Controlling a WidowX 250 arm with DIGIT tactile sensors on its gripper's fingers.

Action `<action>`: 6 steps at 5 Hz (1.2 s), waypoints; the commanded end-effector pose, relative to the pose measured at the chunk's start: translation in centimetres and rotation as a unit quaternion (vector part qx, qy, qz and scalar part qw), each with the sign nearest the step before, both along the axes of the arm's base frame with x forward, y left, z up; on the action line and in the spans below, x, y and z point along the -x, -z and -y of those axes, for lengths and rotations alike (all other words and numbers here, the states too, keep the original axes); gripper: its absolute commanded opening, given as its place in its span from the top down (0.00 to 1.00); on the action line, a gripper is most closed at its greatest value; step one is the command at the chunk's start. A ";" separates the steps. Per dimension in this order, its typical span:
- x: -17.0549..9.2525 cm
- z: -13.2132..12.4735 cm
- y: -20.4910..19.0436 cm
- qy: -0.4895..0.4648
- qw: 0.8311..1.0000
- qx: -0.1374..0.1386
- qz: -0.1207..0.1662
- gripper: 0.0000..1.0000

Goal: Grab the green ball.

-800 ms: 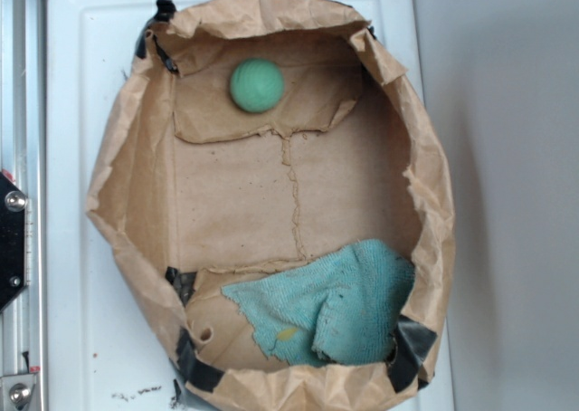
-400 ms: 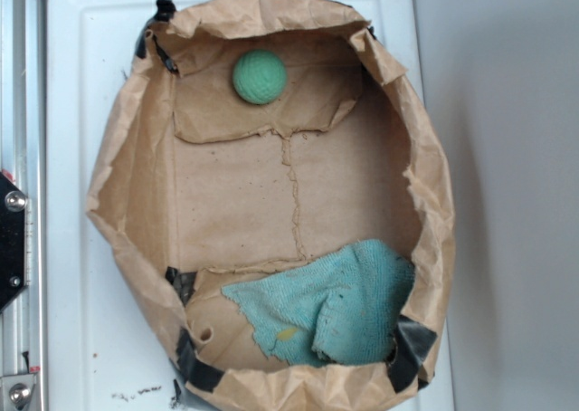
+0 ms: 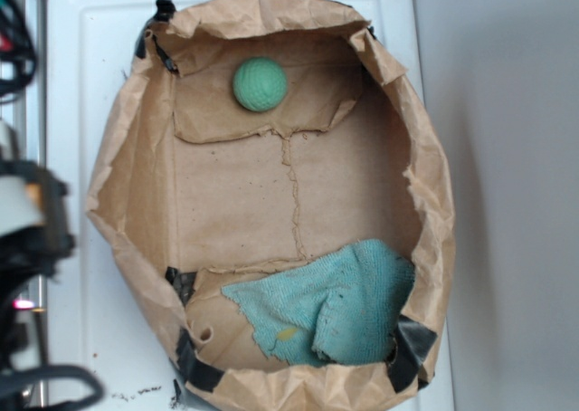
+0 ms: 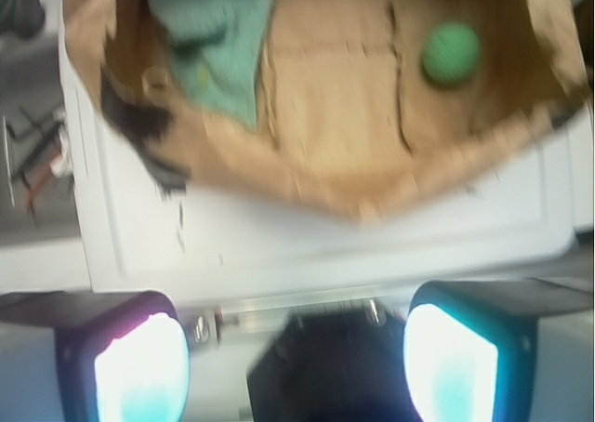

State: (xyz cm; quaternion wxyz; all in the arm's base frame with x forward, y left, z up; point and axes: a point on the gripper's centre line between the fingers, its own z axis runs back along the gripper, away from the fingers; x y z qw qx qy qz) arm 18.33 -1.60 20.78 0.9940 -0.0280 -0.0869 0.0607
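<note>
The hand (image 4: 296, 362) stands wide open and empty, its two pale pads (image 4: 141, 366) well apart at the near edge of the wrist view. It hangs outside the brown paper bag (image 3: 425, 167), over the edge of the white bench (image 3: 77, 85), with the bag's crumpled rim between it and everything inside. In the exterior view the arm shows only as a dark blur at the side of the bench.

The green ball (image 3: 260, 84) lies well ahead of the hand, inside the bag on its flat paper floor, off toward the pad that shows on the right of the wrist view. It sits free, touching no wall, close to the bag's end. The teal cloth (image 3: 335, 307) lies at the opposite end, ahead of the other pad and well apart from the ball.

The ball looks light and small, with a matte, finely textured skin that should give the pads fair friction. Being round, it will likely roll at a nudge, so a one-sided touch could send it off across the smooth paper. The sound hold, I judge, is across its widest part, pads level on opposite sides, coming straight down. Whether it is hard or squashy cannot be told.

Count: one ball, one cloth, one bag, one hand with two pads.
</note>
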 end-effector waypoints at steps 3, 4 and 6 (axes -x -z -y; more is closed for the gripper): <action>-7.9 -4.5 4.9 -0.118 0.990 -0.005 0.077 0.00; -9.4 -5.3 6.3 -0.195 0.977 -0.016 0.084 0.00; -9.8 -6.4 8.5 -0.422 0.901 -0.061 0.083 0.00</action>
